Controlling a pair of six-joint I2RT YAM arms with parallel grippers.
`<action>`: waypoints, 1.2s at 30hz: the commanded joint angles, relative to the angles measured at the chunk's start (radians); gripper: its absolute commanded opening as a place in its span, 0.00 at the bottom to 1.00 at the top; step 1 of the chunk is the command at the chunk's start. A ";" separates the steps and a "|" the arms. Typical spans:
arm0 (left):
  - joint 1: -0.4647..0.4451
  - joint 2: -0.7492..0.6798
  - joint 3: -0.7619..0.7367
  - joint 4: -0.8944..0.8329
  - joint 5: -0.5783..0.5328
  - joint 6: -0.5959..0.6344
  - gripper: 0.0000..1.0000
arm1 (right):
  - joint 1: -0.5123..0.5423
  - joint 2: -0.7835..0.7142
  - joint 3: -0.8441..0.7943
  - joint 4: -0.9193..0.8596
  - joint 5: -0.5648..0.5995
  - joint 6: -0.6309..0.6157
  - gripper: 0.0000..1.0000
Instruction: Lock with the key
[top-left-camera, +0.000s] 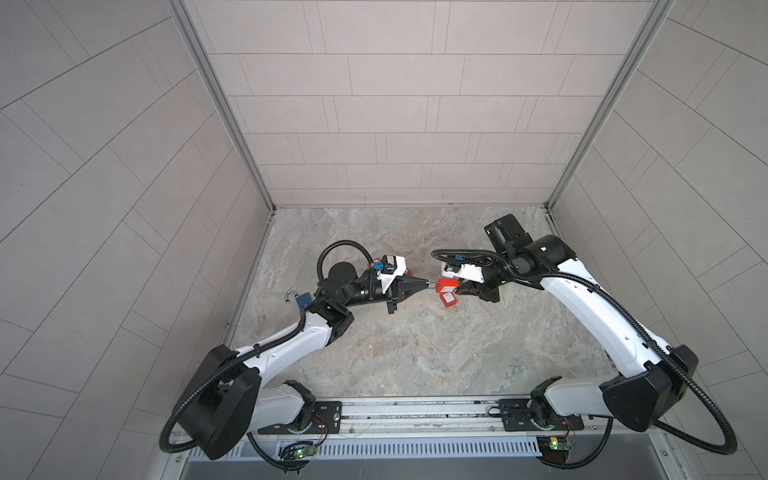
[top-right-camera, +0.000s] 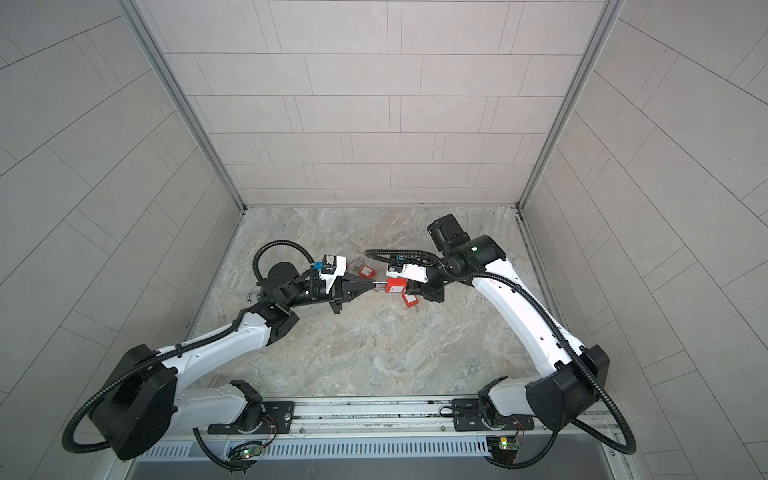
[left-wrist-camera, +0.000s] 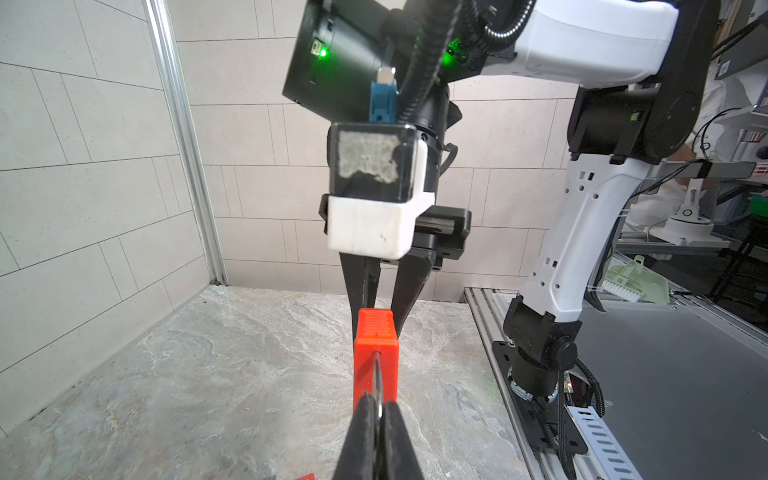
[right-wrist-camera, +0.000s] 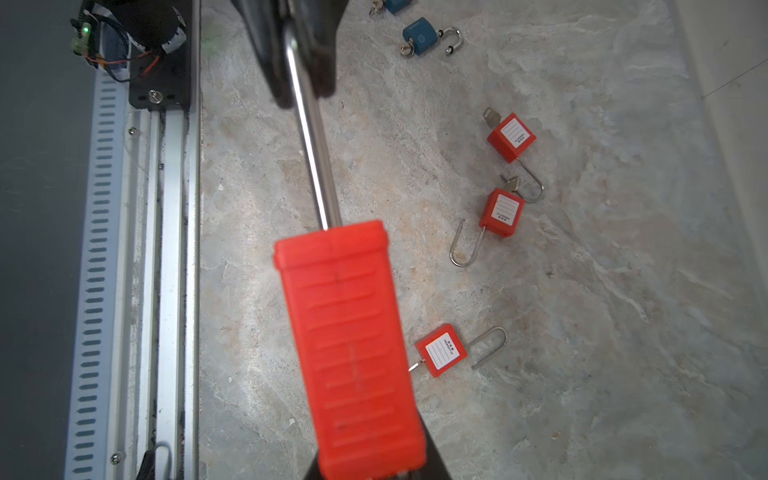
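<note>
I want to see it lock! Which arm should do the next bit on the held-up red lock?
Probably right. The left gripper is shut on the shackle of the red padlock, holding it up. The right gripper sits at the padlock's other end, likely the key end.

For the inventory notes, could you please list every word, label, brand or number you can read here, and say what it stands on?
White labels on the three loose red plastic padlocks: ruled lines and a strip of small print, too small to read.
Blue padlock with steel shackle: round mark, too blurred to read.
Grey sticker on the black wrist camera: worn off, no text.
No text can be quoted.
</note>
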 joint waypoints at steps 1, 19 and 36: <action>-0.006 -0.013 0.037 0.057 0.002 -0.017 0.00 | 0.012 -0.055 -0.043 0.105 0.069 -0.026 0.36; -0.012 -0.017 0.039 0.050 0.033 -0.014 0.00 | -0.008 -0.031 0.070 -0.068 0.018 -0.021 0.41; -0.016 -0.022 0.046 0.002 0.035 0.007 0.00 | 0.000 -0.025 0.060 -0.098 0.008 -0.038 0.15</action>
